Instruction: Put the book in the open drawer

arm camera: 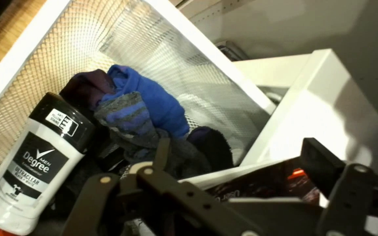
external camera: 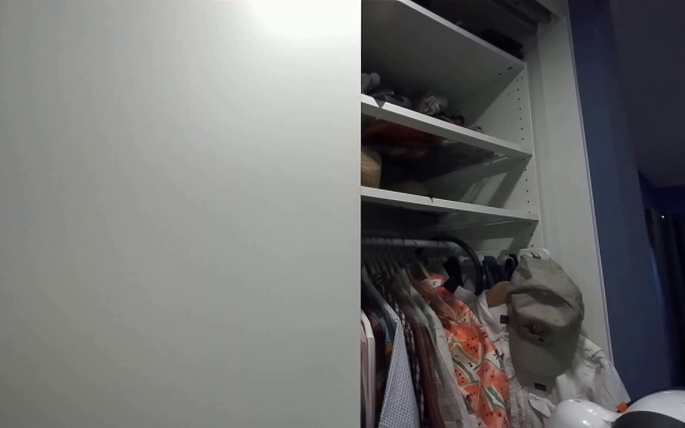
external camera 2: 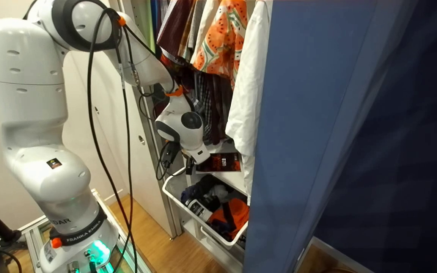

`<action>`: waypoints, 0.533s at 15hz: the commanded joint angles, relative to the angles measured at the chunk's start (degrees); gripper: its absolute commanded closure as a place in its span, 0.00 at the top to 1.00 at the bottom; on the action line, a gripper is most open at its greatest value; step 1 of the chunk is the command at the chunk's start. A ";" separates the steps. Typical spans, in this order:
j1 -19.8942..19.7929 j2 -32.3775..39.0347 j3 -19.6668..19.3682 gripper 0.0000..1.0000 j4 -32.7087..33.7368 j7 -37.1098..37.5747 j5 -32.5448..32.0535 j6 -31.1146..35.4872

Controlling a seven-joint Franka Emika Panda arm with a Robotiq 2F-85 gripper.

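In an exterior view, book at 12 o'clock from drawer: likely light, bendy, slick; pinch 6 o'clock edge. Gripper wide, holding nothing.

Book is blk & dk red w/ wht letters. Drawer is wht w/ a net pattern. Gripper is blk. Robot arm is mostly wht, w/ blk & orange bits, & a green light. Deodorant is wht w/ a blk top, its label blk & wht. Blue cloth is plain, gray cloth has blue stripes, orange cloth is bright. Melon shirt is orange, wht & green w/ blk seeds. Wht shirt is plain all over. Cap is gray-tan. Wall is blue. Floor is lt brown wood.
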 commanded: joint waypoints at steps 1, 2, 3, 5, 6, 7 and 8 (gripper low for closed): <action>-4.38 -7.59 -2.29 1.00 -6.46 -7.42 -2.85 -10.85; -4.94 -6.65 -3.59 1.00 -7.00 -5.15 -6.08 -11.07; -7.86 -5.39 -1.75 1.00 -7.17 -4.12 -7.26 -9.24; -6.38 -1.39 -3.11 1.00 -5.90 -6.51 0.95 -1.41; -6.81 0.01 -2.91 1.00 -4.87 -7.79 5.17 0.64; -7.07 1.24 -2.31 1.00 -3.54 -8.74 10.23 1.99; -7.06 2.15 -2.03 1.00 -2.56 -9.46 13.95 2.61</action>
